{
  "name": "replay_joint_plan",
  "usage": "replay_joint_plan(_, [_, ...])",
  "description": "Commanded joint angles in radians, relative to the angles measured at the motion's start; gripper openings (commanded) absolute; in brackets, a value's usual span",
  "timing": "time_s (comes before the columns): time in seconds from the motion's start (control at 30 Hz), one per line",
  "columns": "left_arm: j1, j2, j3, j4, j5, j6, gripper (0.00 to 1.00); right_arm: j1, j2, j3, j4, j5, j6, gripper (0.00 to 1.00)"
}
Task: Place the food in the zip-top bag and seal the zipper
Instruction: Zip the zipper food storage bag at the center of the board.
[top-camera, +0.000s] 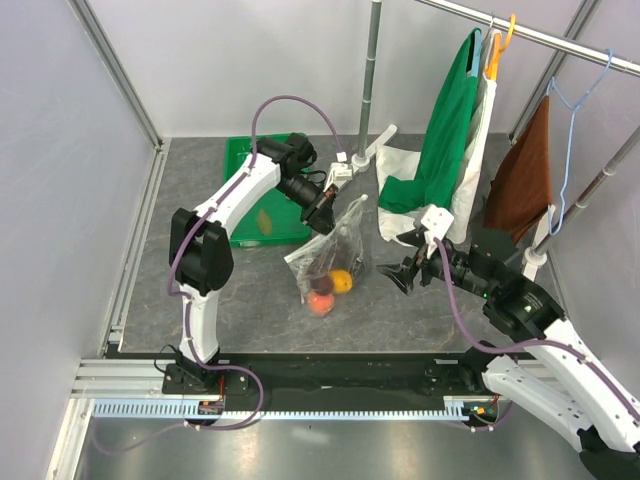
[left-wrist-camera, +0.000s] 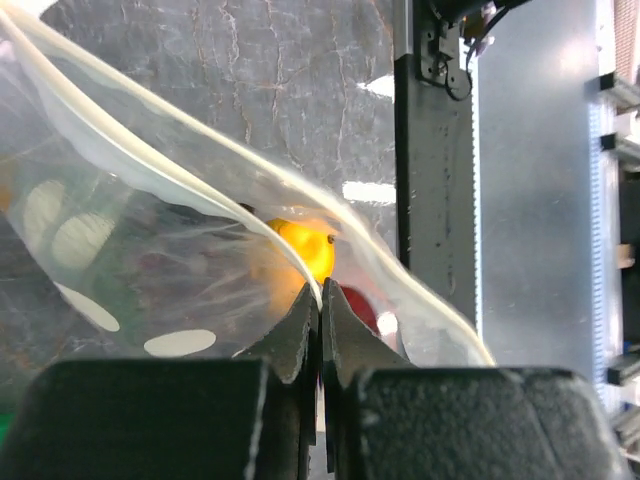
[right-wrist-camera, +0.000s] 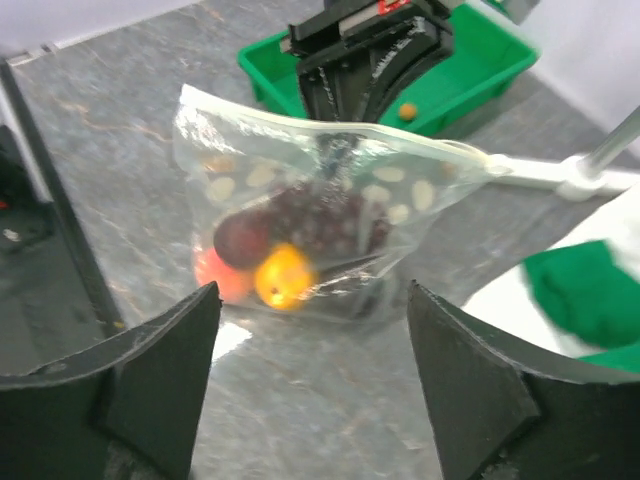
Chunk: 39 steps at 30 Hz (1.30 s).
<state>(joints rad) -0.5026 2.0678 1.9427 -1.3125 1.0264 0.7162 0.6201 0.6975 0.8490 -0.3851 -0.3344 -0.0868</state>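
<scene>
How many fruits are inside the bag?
4, all in the bag: the orange at the bottom, peach beside it, plum above the peach, grapes behind. Others might be hidden.

I count one zip-top bag (top-camera: 340, 235) with one white zipper (right-wrist-camera: 300, 125). In it are four fruits: one orange (top-camera: 342, 282), one peach (top-camera: 321, 303), one dark plum (right-wrist-camera: 243, 240) and one grape bunch (right-wrist-camera: 330, 225). I have two pincers, my left pincer (top-camera: 324, 214) and my right pincer (top-camera: 399, 273). There is one green tray (top-camera: 240, 155) with one small brownish thing (top-camera: 265, 220) in it. Three cloths hang up: one green cloth, one white cloth and one brown cloth (top-camera: 522, 180). I see two hangers, one orange hanger (top-camera: 497, 45) and one blue hanger (top-camera: 570, 130).
</scene>
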Motion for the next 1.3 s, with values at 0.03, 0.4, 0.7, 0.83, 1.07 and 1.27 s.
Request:
replay_joint_plan(0.03, [-0.033, -0.12, -0.033, -0.226, 0.106, 0.198, 0.06, 0.004, -0.013, -0.097, 0.053, 0.028, -0.217, 0.79])
replay_joint_plan(0.4, [-0.206, -0.268, -0.189, -0.226, 0.073, 0.413, 0.04, -0.016, -0.045, -0.214, 0.155, 0.034, -0.343, 0.78])
replay_joint_plan(0.7, [-0.231, -0.244, -0.149, -0.226, 0.118, 0.316, 0.25, -0.014, -0.027, -0.22, 0.224, 0.006, -0.295, 0.72])
replay_joint_plan(0.83, [-0.24, -0.245, -0.146, -0.226, 0.124, 0.27, 0.41, -0.014, -0.023, -0.208, 0.203, 0.0, -0.337, 0.72])
replay_joint_plan(1.07, [-0.267, -0.184, -0.099, -0.214, 0.185, 0.108, 0.86, -0.013, -0.003, -0.192, 0.199, -0.025, -0.32, 0.69])
replay_joint_plan(1.27, [-0.287, -0.222, -0.159, 0.087, -0.018, -0.225, 0.81, -0.013, -0.015, -0.191, 0.193, -0.015, -0.312, 0.69])
